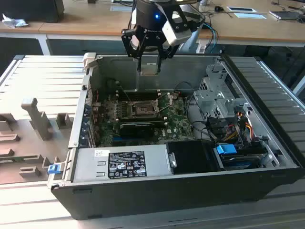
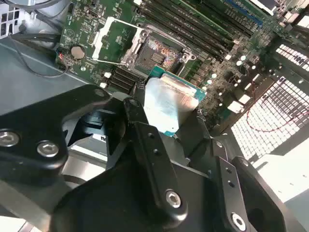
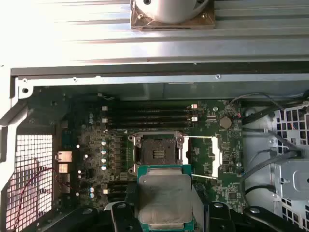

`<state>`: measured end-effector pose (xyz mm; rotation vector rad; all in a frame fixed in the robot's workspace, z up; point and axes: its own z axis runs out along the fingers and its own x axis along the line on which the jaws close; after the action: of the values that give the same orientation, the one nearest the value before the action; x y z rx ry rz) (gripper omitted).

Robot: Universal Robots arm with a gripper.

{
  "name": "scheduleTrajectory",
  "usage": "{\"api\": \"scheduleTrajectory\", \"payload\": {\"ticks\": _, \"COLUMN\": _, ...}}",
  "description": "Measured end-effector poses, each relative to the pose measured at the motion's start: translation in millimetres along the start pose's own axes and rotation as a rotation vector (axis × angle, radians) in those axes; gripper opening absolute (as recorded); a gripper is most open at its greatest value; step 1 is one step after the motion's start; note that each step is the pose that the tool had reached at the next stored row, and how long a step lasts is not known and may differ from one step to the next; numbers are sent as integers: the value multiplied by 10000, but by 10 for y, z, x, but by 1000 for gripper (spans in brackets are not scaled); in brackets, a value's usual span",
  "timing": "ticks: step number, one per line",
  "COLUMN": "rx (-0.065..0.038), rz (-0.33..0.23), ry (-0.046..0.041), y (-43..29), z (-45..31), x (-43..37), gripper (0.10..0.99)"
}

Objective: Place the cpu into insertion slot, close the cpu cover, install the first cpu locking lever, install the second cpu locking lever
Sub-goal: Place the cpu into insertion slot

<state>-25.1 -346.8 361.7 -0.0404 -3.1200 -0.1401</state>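
Note:
My gripper (image 1: 149,66) hangs above the open computer case, shut on the cpu (image 1: 151,70), a small square chip with a silver-grey top and green edge. Both wrist views show the cpu (image 2: 169,104) (image 3: 164,198) clamped between my black fingers (image 2: 140,121), well above the green board. The insertion slot (image 3: 155,152) (image 2: 157,50) (image 1: 140,109) lies bare below, its dark pin field exposed. The cpu cover (image 3: 205,155) (image 2: 113,38), a silver frame, is swung open beside the slot. Thin wire levers (image 1: 120,93) stand raised at the socket.
A silver power supply (image 1: 124,164) fills the case front and a long black card (image 1: 138,126) lies just before the socket. A drive cage (image 1: 214,95) and cable bundle (image 1: 233,129) sit at the exterior view's right. Memory slots (image 3: 149,116) flank the socket. Grey fixtures (image 1: 38,119) stand left.

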Motion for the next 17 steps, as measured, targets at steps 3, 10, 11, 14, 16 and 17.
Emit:
{"api": "scheduleTrajectory", "payload": {"ticks": 3, "rx": -12, "rz": 619, "ry": -56, "y": 0, "z": 0, "x": 0, "gripper": 529}}
{"api": "scheduleTrajectory", "payload": {"ticks": 10, "rx": -12, "rz": 719, "ry": -64, "y": -2, "z": 19, "x": 0, "gripper": 529}}
{"api": "scheduleTrajectory", "payload": {"ticks": 11, "rx": -14, "rz": 729, "ry": -65, "y": -2, "z": 20, "x": 0, "gripper": 529}}
{"api": "scheduleTrajectory", "payload": {"ticks": 14, "rx": -17, "rz": 925, "ry": -83, "y": -3, "z": 22, "x": 0, "gripper": 529}}
{"api": "scheduleTrajectory", "payload": {"ticks": 16, "rx": -21, "rz": 1110, "ry": -99, "y": -3, "z": 23, "x": 0, "gripper": 529}}
{"api": "scheduleTrajectory", "payload": {"ticks": 17, "rx": -23, "rz": 1185, "ry": -106, "y": -3, "z": 23, "x": 0, "gripper": 529}}
